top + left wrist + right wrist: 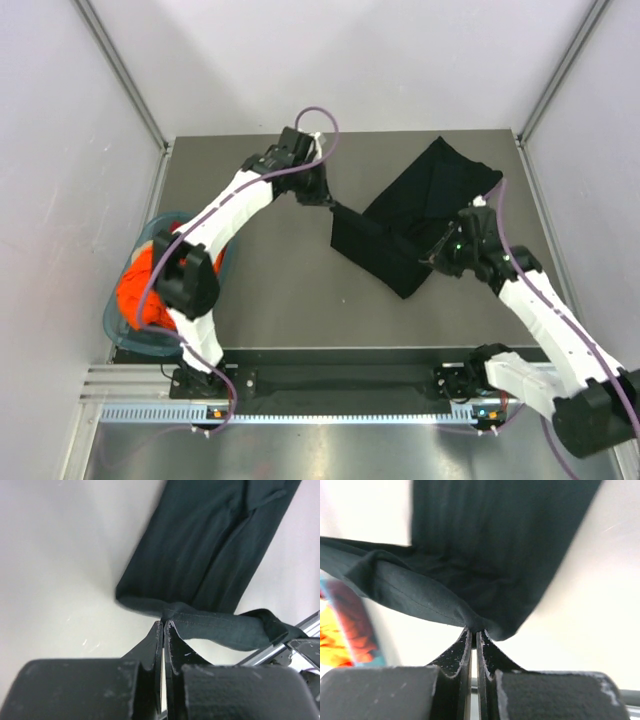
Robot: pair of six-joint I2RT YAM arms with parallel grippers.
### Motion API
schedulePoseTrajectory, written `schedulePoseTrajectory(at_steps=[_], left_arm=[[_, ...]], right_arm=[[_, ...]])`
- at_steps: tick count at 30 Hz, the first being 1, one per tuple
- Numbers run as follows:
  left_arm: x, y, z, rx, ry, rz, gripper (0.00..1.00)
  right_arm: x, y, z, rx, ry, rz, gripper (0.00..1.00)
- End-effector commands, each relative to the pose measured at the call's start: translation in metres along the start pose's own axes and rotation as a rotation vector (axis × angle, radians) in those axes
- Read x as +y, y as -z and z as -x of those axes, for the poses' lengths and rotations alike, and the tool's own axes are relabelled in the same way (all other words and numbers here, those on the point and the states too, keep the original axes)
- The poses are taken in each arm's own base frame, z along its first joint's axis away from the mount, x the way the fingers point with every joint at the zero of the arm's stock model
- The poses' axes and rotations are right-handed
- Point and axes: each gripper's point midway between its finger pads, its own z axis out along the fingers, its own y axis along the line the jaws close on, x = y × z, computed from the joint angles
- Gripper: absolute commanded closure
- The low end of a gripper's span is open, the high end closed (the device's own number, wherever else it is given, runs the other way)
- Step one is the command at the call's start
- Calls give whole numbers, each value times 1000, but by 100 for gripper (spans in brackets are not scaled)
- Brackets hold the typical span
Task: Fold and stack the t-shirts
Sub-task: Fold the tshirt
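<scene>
Top external view shows the black t-shirt point(415, 205) spread crookedly on the right half of the table point(270, 300), with the orange t-shirt point(150, 285) in the basket point(108, 318). Folding the black one seems to be the step in hand. Next, both held points need carrying across together and laying flat. The left gripper point(331, 205) is pinched tight on a hem corner, and the right gripper point(432, 262) is clamped on the near edge.

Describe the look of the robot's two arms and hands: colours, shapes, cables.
Both the left arm and right arm have white links with black joint housings. A purple cable runs along each. The left hand and right hand each have two flat, black, tapering fingers.
</scene>
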Motion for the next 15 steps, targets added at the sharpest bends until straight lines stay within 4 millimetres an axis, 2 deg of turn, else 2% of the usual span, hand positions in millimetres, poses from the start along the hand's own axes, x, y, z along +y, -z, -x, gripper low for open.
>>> schedulePoseTrajectory(at_steps=[1, 2, 6, 7, 8, 10, 15], left_arm=[[-39, -16, 32, -54, -35, -91, 100], [-43, -21, 34, -51, -33, -97, 100], [-59, -47, 48, -64, -30, -128, 100], [-67, -46, 58, -86, -35, -148, 100], [-66, -58, 55, -69, -30, -147, 100], [-72, -71, 61, -75, -28, -162, 100], [-80, -93, 71, -91, -5, -196, 100]], right_arm=[[-6, 6, 14, 59, 154, 14, 100], [-11, 5, 22, 49, 133, 2, 100], [-17, -2, 33, 70, 142, 2, 100], [-21, -3, 34, 71, 154, -3, 100], [-25, -5, 38, 64, 149, -10, 100], [-29, -10, 41, 65, 145, -4, 100], [-37, -22, 59, 54, 139, -12, 100]])
